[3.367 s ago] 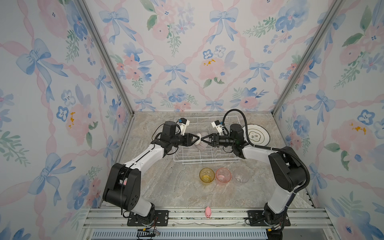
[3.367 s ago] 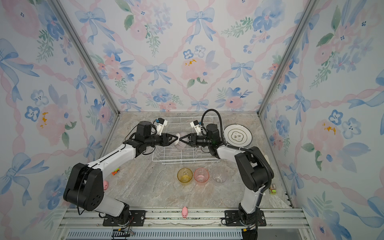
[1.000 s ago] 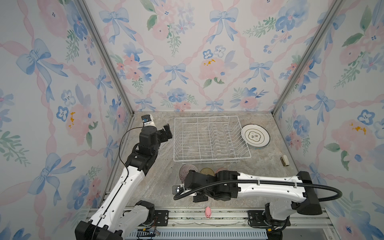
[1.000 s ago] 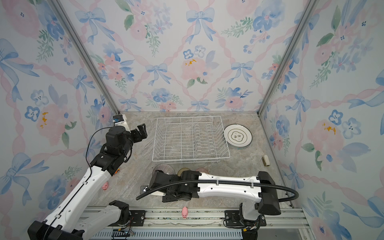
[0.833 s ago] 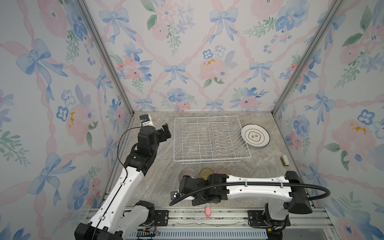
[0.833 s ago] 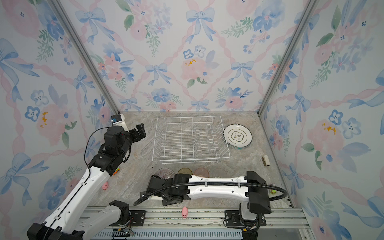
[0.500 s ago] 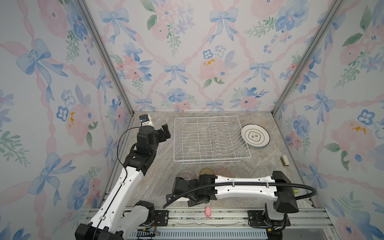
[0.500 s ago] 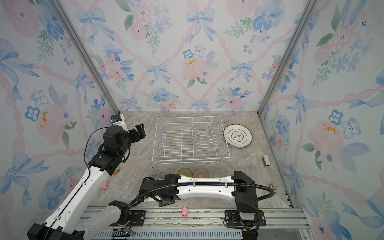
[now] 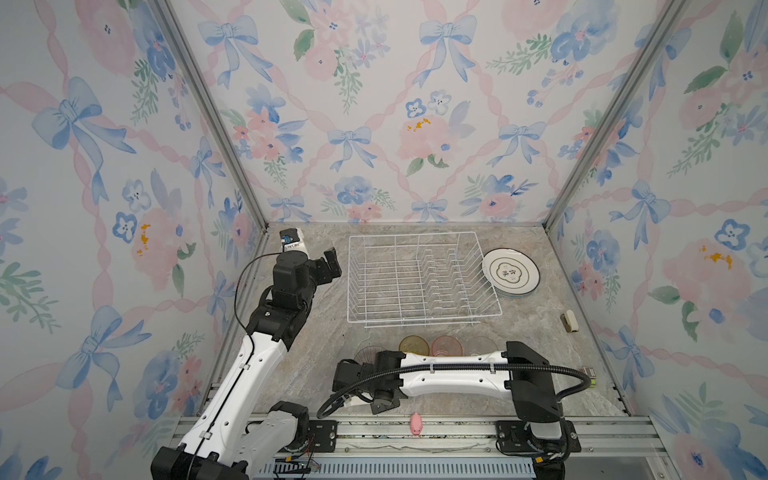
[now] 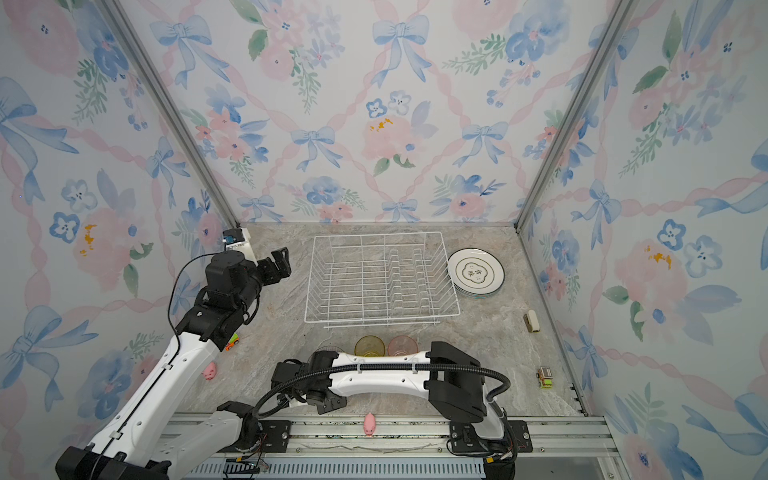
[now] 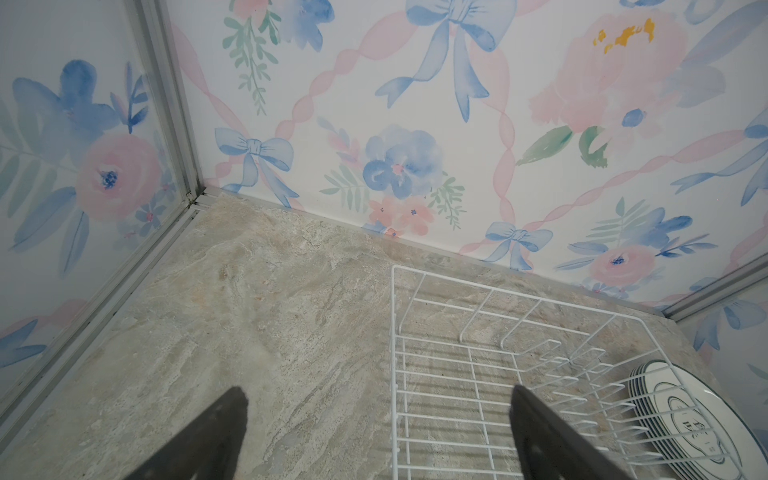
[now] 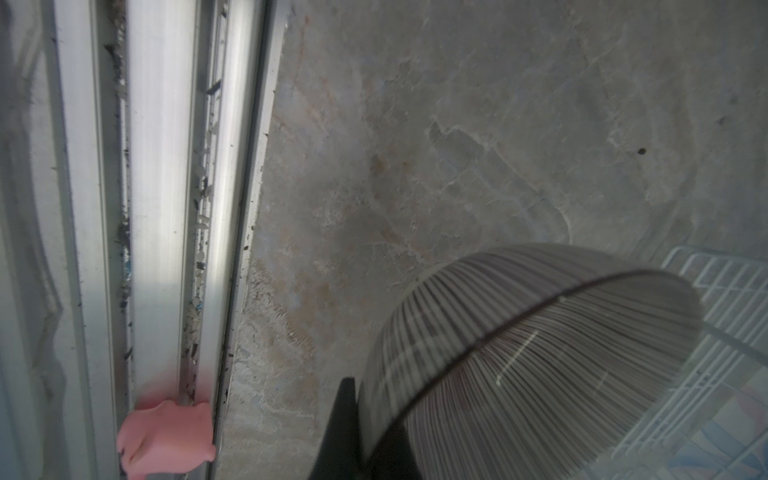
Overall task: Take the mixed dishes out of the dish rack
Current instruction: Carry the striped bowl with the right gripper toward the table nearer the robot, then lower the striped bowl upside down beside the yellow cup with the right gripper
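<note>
Your right pincer (image 12: 365,419) pinches the ribbed bowl (image 9: 366,354) by its rim, lower centre of a top view, left of the tumblers (image 9: 446,345), presumably to extend that unloaded row. The dish rack (image 9: 399,274), mid-frame, stands empty; your left pincer (image 11: 374,415) hangs spread, clear of it.

The purplish striped ribbed translucent bowl (image 9: 365,354) has come out of the white wire dish rack (image 9: 399,286), where both grippers met earlier, and is now clamped by its rim in the right gripper (image 12: 370,411) off the rack's front-left corner, while the wide-spread left gripper (image 11: 376,388) has withdrawn to the rack's left.
</note>
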You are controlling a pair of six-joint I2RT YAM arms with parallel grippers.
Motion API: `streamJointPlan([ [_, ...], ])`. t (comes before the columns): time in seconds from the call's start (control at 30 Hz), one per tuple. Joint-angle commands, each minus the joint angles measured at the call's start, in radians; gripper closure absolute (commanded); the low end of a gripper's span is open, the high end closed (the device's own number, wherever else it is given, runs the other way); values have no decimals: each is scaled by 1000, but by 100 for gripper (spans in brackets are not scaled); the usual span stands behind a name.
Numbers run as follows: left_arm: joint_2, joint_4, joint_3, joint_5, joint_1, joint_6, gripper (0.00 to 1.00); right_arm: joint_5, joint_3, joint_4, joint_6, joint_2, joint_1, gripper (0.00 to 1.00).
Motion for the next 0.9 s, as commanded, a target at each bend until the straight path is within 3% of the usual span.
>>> streamJointPlan([
  [0.0, 9, -11, 24, 15, 7, 22, 2, 12, 44, -26, -16, 28, -23, 100],
  [0.87, 32, -5, 6, 36, 33, 27, 2, 43, 78, -4, -32, 127, -93, 100],
])
